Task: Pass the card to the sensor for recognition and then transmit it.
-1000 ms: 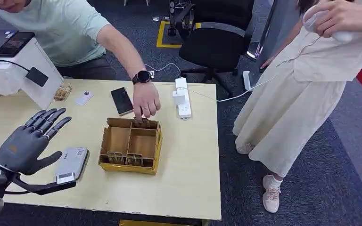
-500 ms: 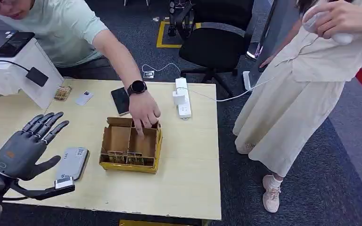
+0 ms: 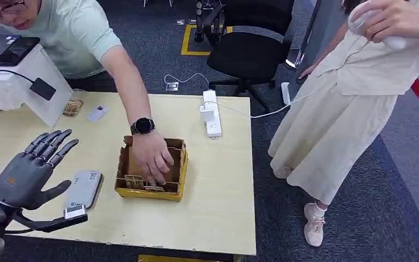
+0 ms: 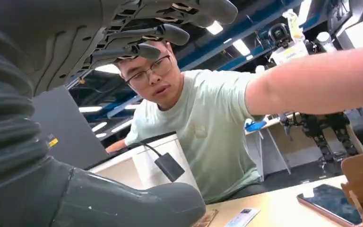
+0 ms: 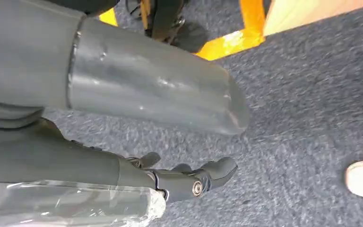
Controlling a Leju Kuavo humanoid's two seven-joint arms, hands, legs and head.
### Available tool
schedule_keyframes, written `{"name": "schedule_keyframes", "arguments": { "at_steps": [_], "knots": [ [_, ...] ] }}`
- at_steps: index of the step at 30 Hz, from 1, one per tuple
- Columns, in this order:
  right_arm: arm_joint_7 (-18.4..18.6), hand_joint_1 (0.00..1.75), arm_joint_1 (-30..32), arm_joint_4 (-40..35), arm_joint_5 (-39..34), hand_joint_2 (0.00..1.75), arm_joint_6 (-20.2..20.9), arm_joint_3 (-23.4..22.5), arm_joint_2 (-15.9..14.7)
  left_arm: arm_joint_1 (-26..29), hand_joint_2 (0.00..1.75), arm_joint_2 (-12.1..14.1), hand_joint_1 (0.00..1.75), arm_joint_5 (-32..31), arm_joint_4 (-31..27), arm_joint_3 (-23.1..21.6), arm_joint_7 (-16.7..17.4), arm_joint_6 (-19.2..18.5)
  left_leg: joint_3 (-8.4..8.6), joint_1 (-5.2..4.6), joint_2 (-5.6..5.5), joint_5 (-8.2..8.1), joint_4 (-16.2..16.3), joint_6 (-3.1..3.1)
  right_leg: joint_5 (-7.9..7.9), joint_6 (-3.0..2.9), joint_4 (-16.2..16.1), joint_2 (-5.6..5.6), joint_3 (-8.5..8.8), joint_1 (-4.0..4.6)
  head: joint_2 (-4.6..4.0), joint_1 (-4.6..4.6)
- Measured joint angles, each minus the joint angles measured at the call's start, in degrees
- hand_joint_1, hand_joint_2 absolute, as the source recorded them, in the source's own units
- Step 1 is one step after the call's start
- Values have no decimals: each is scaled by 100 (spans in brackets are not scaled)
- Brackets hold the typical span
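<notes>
My left hand (image 3: 28, 173) hovers over the table's near left part, fingers spread, holding nothing; in the left wrist view its fingers (image 4: 170, 33) fan out in front of a person. Just right of it lies the grey sensor (image 3: 84, 187), my thumb reaching its left edge. A compartmented cardboard box (image 3: 177, 164) stands mid-table with cards (image 3: 132, 182) upright in its near slots. A person's hand (image 3: 151, 158) reaches into the box near them. A white card (image 3: 96, 113) (image 4: 242, 217) lies flat on the far left. My right hand (image 5: 189, 178) hangs over the carpet, holding nothing.
A white stand (image 3: 30, 82) with a laptop sits at the back left. A power strip (image 3: 213, 113) lies along the far right of the table (image 3: 218, 207). A phone (image 4: 331, 208) rests beside the box. A second person in a beige dress (image 3: 338, 109) stands right of the table.
The person's hand has moved from the box's far edge down into its near compartments, the arm now covering the phone. My left hand stayed still.
</notes>
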Motion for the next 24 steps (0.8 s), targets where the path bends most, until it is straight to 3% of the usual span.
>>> {"name": "schedule_keyframes", "arguments": {
  "at_steps": [13,15,24],
  "knots": [
    [-103,0,-14,-4,0,0,5,-42,9,-39,175,-129,0,-129,0,46,-22,149,1,0,0,0,0,0,0,0,-1,0,0,0,2,4],
    [-105,0,-58,-4,0,0,18,-133,37,-170,175,-437,0,-360,0,44,74,509,1,-1,0,0,0,0,0,0,-1,1,0,0,0,2],
    [-57,0,-65,0,39,0,18,-166,42,-316,175,-645,0,-409,2,44,170,671,1,-1,0,0,0,0,0,0,-1,0,-1,0,0,0]
  ]
}}
